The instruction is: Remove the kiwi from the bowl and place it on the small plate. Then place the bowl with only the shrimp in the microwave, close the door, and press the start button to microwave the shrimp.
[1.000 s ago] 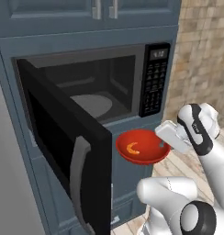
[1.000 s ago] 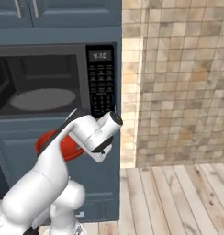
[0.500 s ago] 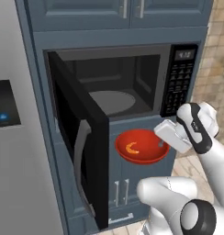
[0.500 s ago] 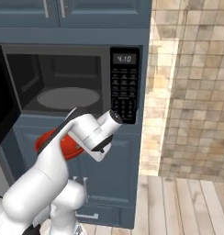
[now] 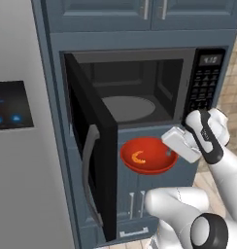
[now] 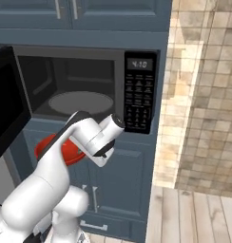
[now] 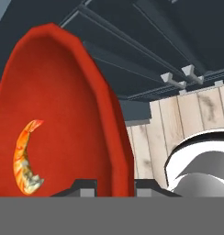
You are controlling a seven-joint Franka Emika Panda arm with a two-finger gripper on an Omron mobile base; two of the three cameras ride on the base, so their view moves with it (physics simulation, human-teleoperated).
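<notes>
The view has shifted left across the open microwave (image 5: 140, 92); the gripper (image 7: 114, 186) still pinches the bowl's (image 5: 148, 155) rim just below it, shrimp (image 5: 138, 157) inside.

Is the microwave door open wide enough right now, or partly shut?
Open: the door is swung out leftward, and the microwave cavity and turntable are fully exposed.

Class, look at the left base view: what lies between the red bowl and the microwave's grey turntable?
Only the front lip of the microwave opening; the bowl hangs below and in front of the turntable, nothing else between.
</notes>
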